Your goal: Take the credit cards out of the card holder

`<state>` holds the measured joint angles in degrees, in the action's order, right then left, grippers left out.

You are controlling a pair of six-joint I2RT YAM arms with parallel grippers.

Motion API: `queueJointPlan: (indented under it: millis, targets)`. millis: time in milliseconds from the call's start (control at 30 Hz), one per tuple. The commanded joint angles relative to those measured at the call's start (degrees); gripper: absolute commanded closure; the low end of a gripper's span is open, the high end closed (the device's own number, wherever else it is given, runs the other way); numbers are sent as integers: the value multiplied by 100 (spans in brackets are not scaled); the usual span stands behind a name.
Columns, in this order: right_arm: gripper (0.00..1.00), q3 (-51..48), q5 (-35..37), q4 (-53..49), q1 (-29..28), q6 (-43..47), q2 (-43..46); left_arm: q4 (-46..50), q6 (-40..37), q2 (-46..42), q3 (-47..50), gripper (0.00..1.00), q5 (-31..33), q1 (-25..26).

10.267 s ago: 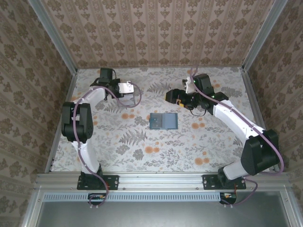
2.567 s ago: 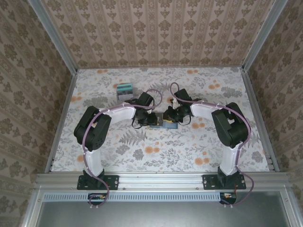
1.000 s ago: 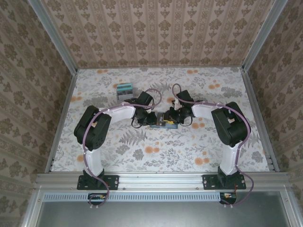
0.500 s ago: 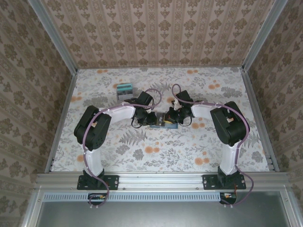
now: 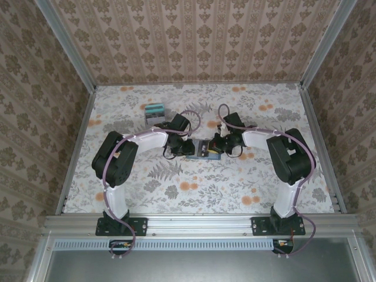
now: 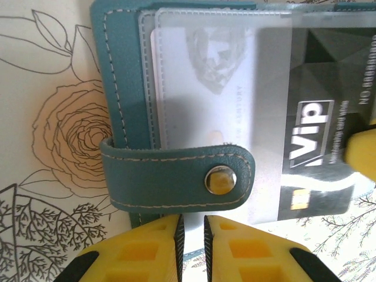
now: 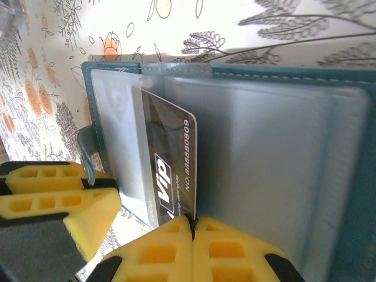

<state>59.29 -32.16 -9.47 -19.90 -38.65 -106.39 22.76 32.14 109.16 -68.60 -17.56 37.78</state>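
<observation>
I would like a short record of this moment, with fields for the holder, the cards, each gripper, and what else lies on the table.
card holder: teal, lying open on the table, snap strap unfastened
black card: marked VIP, tilted, one end sticking out of its clear pocket
white card: inside a clear sleeve
left gripper: slightly open at the card holder's edge
right gripper: shut on the black card's end
elsewhere: grey rectangle with a green band, far left, apart from the holder

A desk (image 5: 147, 194) with a pale covering of grey ferns and orange blossoms sits boxed in by three walls (image 5: 194, 41) of brown damask wallpaper. Aluminium posts (image 5: 64, 44) mark the rear corners, a metal rail (image 5: 200, 224) lines the near edge, and the light is soft and even.
</observation>
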Motion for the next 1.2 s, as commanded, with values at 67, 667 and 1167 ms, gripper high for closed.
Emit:
queueJointPlan:
  millis: [67, 667, 1167]
  targets:
    - [100, -260, 118, -423, 221, 282, 433, 10, 74, -17, 125, 80, 7, -55]
    - [100, 189, -143, -1076, 441, 753, 1452, -593, 818, -827, -49, 48, -875, -413]
    - [100, 748, -1595, -76, 434, 286, 1815, -2909, 2112, -1430, 477, 62, -2126, -658]
